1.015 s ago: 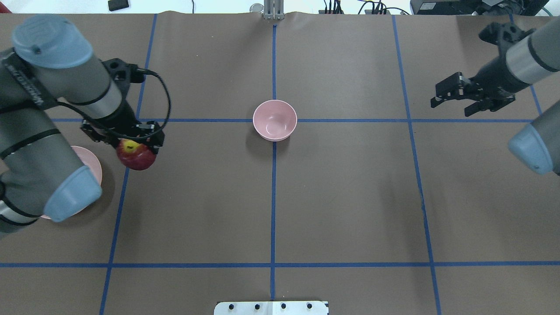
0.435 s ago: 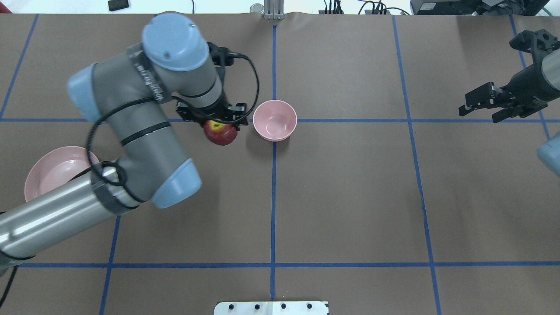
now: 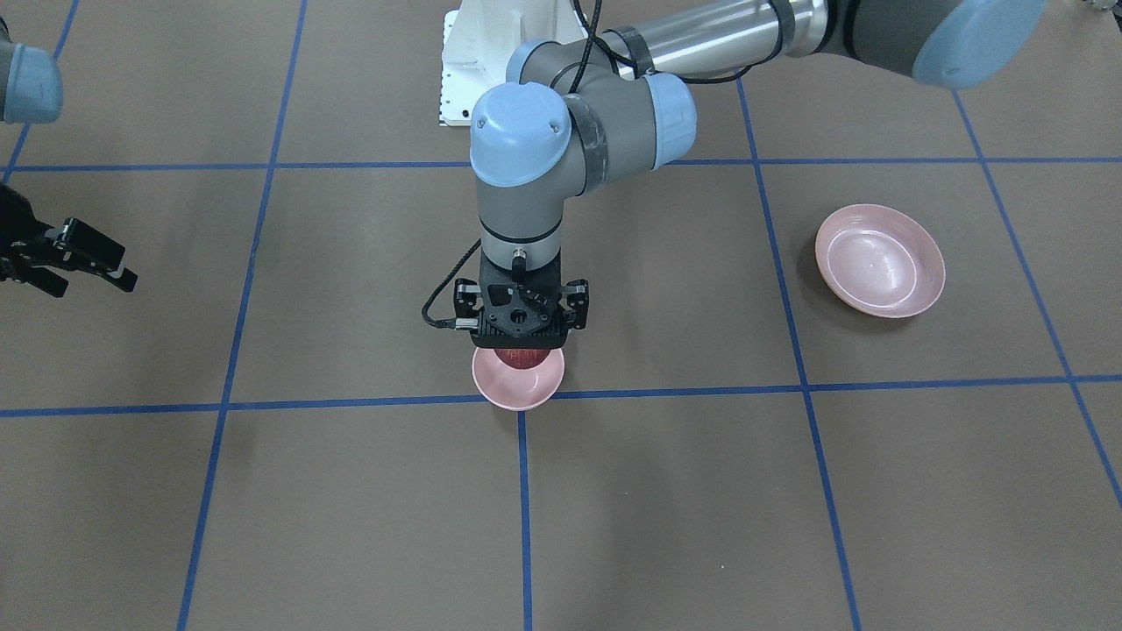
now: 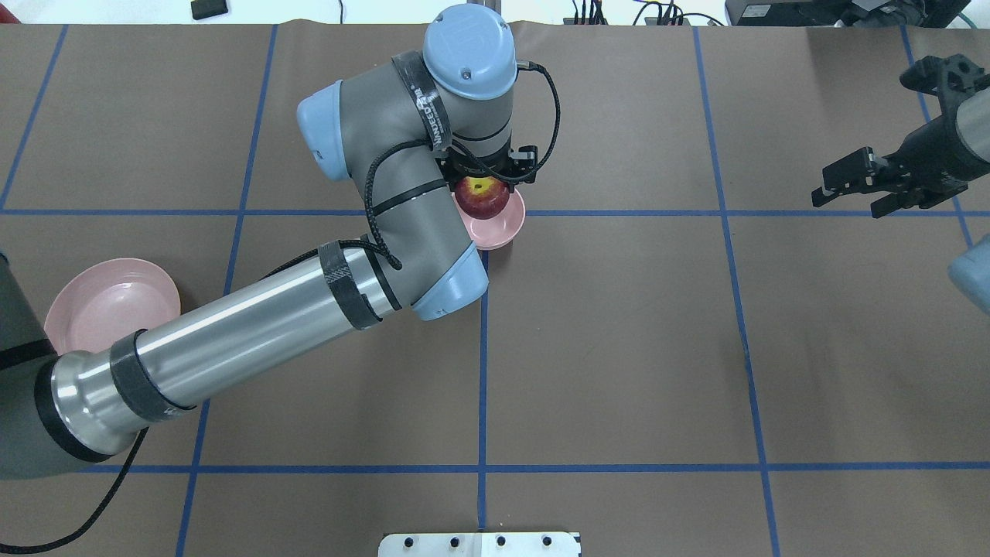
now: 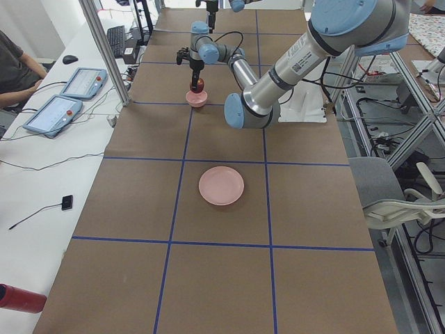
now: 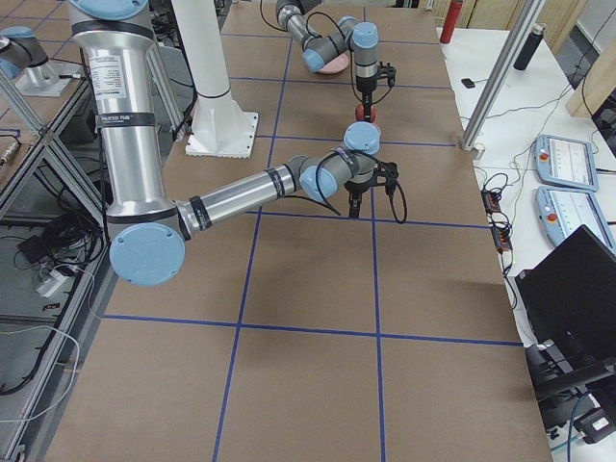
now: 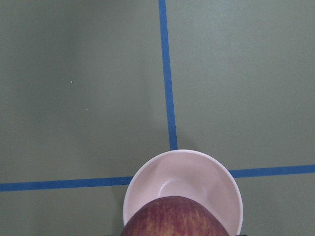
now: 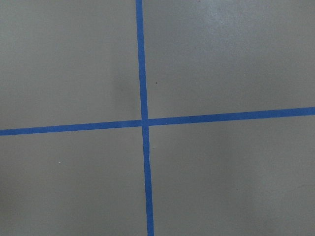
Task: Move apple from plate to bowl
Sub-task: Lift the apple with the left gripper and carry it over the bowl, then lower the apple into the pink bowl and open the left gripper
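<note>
**Plate** point(image 4: 108, 305): far left in the overhead view, bare, and well apart from the other things on the bench point(image 4: 619, 348).

**Left arm** point(image 4: 255, 325): comes in from that side and extends to the middle of the bench, with the wrist pointing straight down.

**Left jaws:** closed on the sides of the apple point(image 4: 482, 196). The apple hangs off the bench with its yellow stem patch upward. The fingertips are hidden by the wrist and the fruit.

**Bowl** point(image 7: 197, 172): stands where two blue tape lines point(image 4: 483, 348) cross, directly below the apple.
- In the wrist view the fruit overlaps the near part of the opening.
- In the two steep fixed views it overlaps opposite sides of the bowl. This is judged an effect of its height, so the apple is taken to sit about over the centre.
- The side views place the apple close above the rim.

**Coming move:** the apple is round and has no long axis to align. The move is judged to be a short straight descent followed by opening the jaws. The bowl's rim is the only edge close by, and the opening is wider than the fruit.

**Right jaws:** far right, spread apart and empty, well apart from the bowl. The left arm is plainly the nearer one.
</note>
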Tool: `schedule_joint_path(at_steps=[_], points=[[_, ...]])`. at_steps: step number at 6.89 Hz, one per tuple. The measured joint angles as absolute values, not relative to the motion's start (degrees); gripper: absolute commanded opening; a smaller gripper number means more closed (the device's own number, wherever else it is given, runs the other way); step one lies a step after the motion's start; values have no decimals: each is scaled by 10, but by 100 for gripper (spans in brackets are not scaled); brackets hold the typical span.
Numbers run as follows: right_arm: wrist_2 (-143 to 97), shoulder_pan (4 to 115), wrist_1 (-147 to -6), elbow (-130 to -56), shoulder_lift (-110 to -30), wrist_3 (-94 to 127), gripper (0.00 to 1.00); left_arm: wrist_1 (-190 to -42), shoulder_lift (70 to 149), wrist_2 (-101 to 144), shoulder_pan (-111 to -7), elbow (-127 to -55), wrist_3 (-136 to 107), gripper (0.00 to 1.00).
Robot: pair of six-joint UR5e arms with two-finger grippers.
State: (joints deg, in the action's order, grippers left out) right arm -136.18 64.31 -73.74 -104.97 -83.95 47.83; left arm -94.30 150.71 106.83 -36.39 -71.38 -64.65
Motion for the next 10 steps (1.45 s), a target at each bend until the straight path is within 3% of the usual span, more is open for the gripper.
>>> schedule_joint_path(at_steps=[3, 5, 8, 10], points=[[-1361, 642, -738, -1050, -839, 478, 100, -980, 1511, 1070, -354, -672, -668, 0], [-1360, 641, -738, -1050, -839, 479, 100, -980, 1511, 1071, -353, -671, -661, 32], [-1357, 637, -738, -1048, -839, 479, 100, -985, 1507, 1071, -354, -671, -660, 94], [-1355, 636, -738, -1048, -837, 479, 100, -993, 1505, 1070, -355, -671, -660, 97]])
